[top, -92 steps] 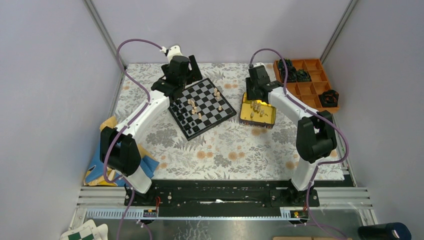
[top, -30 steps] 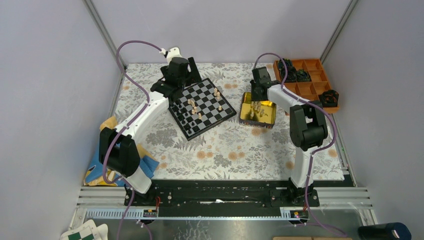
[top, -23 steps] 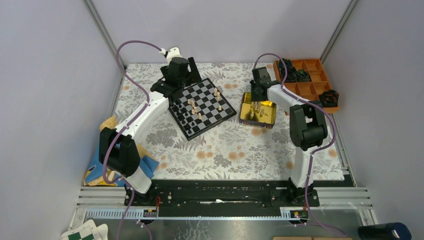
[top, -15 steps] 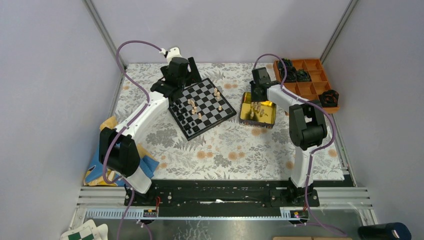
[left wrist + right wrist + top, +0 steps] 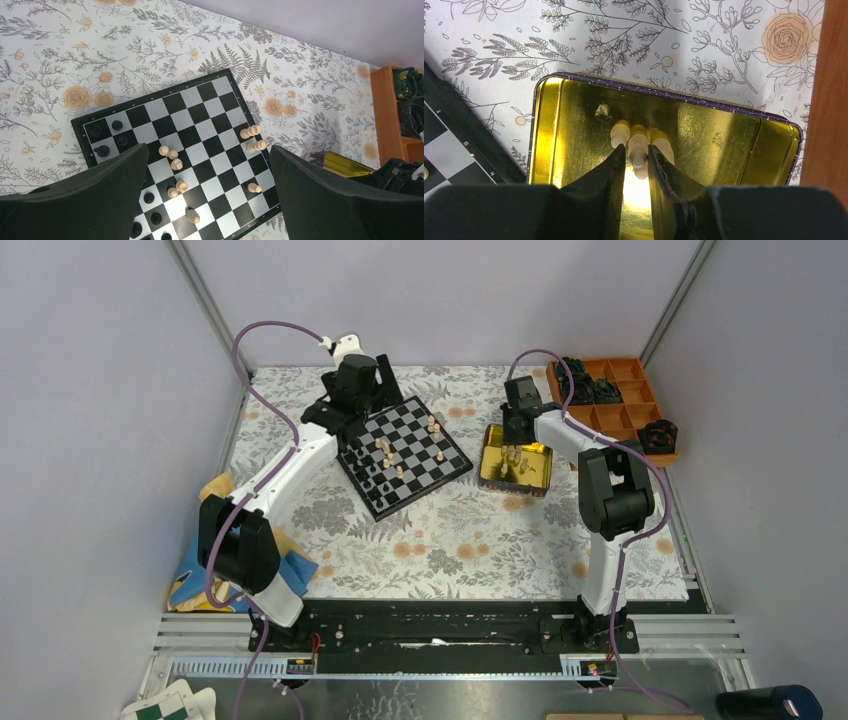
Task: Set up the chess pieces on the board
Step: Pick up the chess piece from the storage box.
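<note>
The right gripper (image 5: pixel 636 154) reaches down into the shiny gold rectangular metal tin (image 5: pixel 724 145), its two black fingers (image 5: pixel 609 175) drawn narrow. Between the fingertips lies one small light tan wooden chess piece (image 5: pixel 638 146). Two more tan pieces (image 5: pixel 620 133) touch it, one just beyond each fingertip. Whether the pads already press on the middle piece I cannot tell. Past the fingertips, beyond the tin's far rim, lies the white floral-printed table cover (image 5: pixel 574 35). In the wrist view, a corner of the small black-and-grey checkered chessboard (image 5: pixel 446 150) shows off to the left of the fingers. The edge of the orange wooden compartment tray (image 5: pixel 831 75) shows to their right.

The left gripper (image 5: pixel 209 152) hangs above the chessboard with its fingers spread wide, gripping no piece. On the squares seen in the gap between them stand scattered tan pieces, some in a loose cluster nearer the left finger and a few close to the right finger. Small black chess pieces (image 5: pixel 116 125) stand by the left finger, along the board's edge rows.
</note>
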